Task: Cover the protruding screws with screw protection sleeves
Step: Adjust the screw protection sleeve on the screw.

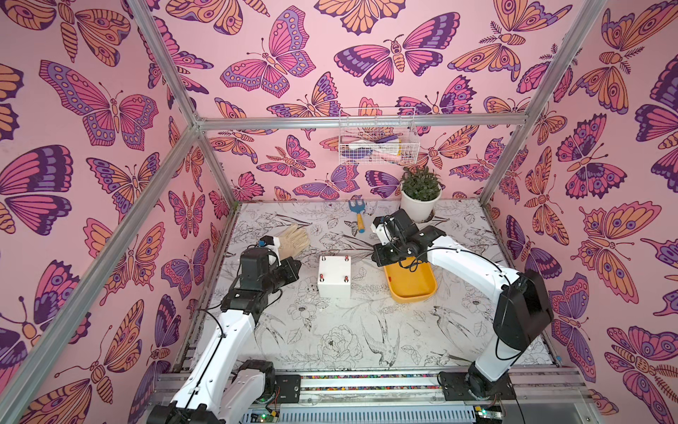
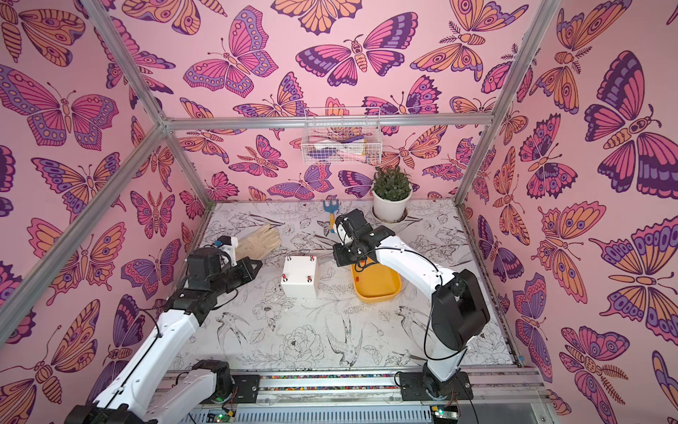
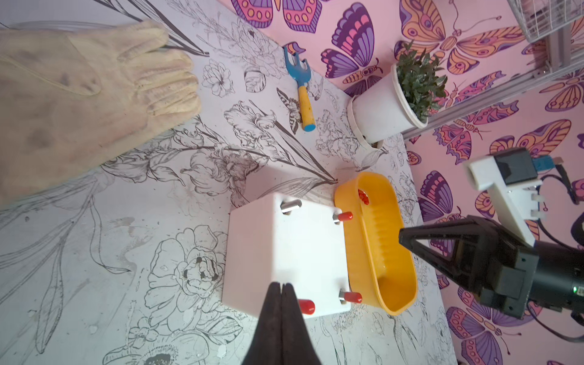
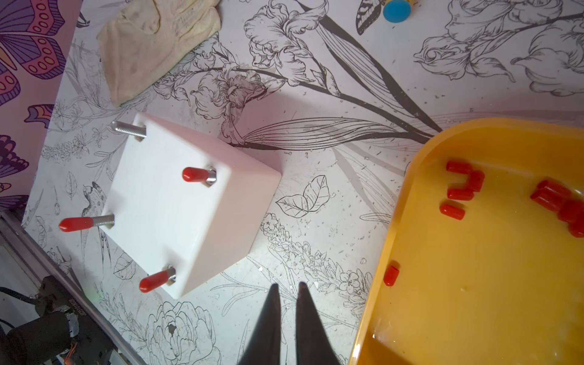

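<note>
A white box [image 1: 334, 277] [image 4: 177, 215] stands mid-table with four protruding screws on top. Red screw protection sleeves sit on three of them [image 4: 196, 174] [image 4: 76, 224] [image 4: 153, 280]. The fourth screw [image 4: 128, 129] [image 3: 290, 206], at the far left corner, is bare metal. Several loose sleeves [image 4: 459, 183] lie in the yellow tray [image 1: 411, 286] [image 4: 474, 284] right of the box. My left gripper [image 3: 280, 284] [image 1: 299, 265] is shut and empty, just left of the box. My right gripper [image 4: 288, 284] hovers over the table between box and tray, open by a narrow gap, holding nothing.
A cream glove [image 1: 293, 236] lies behind the left gripper. A blue and yellow garden fork [image 1: 357, 216] and a potted plant [image 1: 420, 200] stand at the back. A wire basket [image 1: 378, 141] hangs on the rear wall. Aluminium frame posts border the table.
</note>
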{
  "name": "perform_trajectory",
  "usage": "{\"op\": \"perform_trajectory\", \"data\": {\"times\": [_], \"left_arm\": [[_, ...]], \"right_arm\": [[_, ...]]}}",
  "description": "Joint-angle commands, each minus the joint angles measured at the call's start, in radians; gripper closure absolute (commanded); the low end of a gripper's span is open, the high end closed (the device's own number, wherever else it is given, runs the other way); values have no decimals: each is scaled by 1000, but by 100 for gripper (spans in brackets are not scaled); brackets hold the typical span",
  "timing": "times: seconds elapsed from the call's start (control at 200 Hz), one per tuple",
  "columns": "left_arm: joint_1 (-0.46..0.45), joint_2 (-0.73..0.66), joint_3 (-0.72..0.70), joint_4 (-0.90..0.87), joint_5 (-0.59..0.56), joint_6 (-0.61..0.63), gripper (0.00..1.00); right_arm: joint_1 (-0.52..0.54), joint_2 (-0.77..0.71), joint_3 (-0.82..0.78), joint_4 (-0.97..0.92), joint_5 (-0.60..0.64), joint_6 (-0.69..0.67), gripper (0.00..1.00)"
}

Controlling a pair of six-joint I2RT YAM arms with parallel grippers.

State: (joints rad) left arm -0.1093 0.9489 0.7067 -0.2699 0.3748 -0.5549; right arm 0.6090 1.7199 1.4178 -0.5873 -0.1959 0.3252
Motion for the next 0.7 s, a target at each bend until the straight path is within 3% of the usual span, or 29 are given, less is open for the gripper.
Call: {"op": "perform_trajectory", "data": {"times": [0.0,0.696], "left_arm": [[-32,-13,11,-35,30,20,100],[-199,84,41,-20,-7,88,100]], "right_arm": [[-9,-32,-15,23,-6,-3,87],[-11,-38,-14,17,-29,-11,86]]}}
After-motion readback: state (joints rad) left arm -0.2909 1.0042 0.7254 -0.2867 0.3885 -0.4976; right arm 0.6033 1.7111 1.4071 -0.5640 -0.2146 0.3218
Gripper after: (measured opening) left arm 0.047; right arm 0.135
